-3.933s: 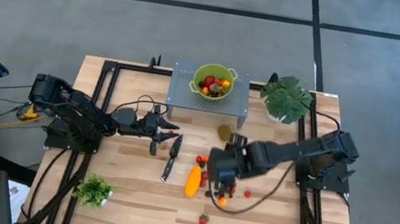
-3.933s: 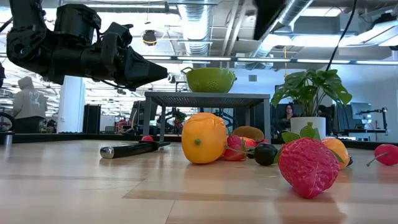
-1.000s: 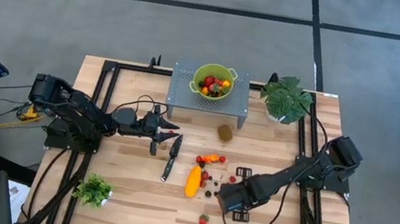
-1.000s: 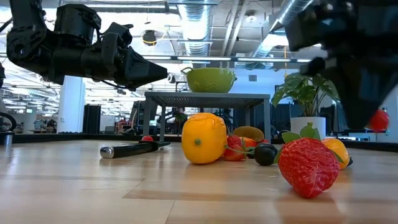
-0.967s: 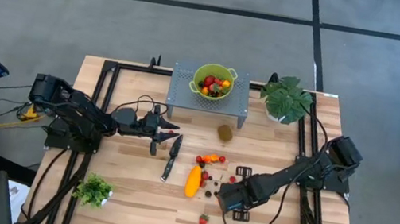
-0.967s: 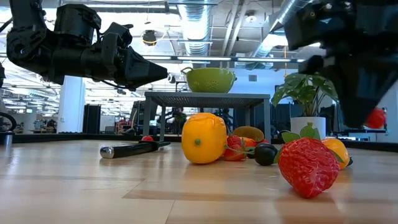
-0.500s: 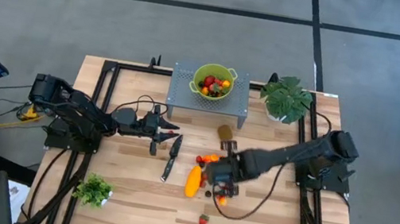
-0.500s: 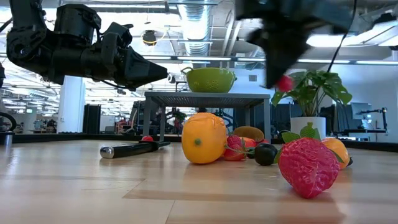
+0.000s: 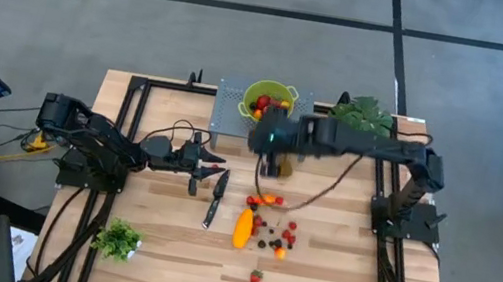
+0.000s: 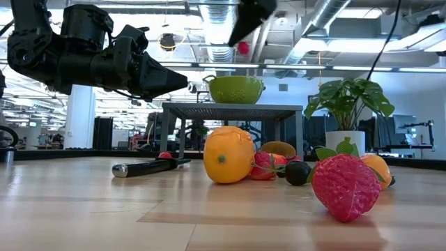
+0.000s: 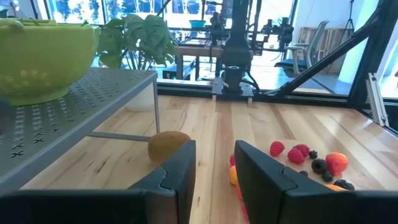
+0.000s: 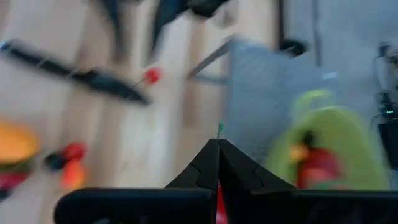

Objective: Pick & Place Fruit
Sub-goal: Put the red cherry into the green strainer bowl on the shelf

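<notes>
Above the grey perforated stand [image 9: 233, 128], beside the green colander [image 9: 269, 100]: right gripper [image 10: 240, 36] raised high, fingers pressed together, clamped on a small red ball [image 10: 242, 47] with a thin green stem poking past the tips in the right wrist view. Seen from above, hangs just short of the colander's rim, over the stand's front edge. Colander already loaded with red and yellow pieces.

Left of the stand, over the table [image 9: 154, 247]: left gripper [image 11: 211, 163] waiting, fingers parted by a narrow gap, gripping nothing, aimed across the wood toward the kiwi [image 11: 166, 144].

Down on the table: elongated yellow-orange fruit [image 9: 243, 228], scattered red, orange and dark balls [image 9: 285, 237], lone strawberry [image 9: 255, 276] nearest the front edge. Black-handled knife [image 9: 215, 198] just left of the fruit cluster.
</notes>
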You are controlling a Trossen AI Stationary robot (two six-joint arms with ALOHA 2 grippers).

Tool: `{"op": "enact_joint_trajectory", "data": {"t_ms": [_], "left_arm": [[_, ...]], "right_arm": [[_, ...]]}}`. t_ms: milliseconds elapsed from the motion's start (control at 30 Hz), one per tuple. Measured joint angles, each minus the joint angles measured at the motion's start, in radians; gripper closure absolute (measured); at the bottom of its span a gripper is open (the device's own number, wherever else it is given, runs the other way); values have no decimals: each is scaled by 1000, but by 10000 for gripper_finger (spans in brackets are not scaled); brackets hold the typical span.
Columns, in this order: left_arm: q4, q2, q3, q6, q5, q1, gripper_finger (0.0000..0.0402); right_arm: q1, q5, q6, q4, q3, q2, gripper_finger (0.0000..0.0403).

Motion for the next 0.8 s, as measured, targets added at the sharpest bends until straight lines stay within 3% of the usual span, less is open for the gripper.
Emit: {"op": "enact_joint_trajectory", "data": {"t_ms": [300,467,667,800], "left_arm": [[0,0,0,0,-1,0,296],[7,0,0,-8,-1,0,296],[175,-4,30,-247,-1,0,296],[187,-29,37,-265,0,0,296]], "right_arm": [[-228,-171,14,140,32,18,403],[-309,-199,20,140,29,63,403],[-369,-232,49,127,29,75,403],[-372,-232,75,130,30,74,403]]}}
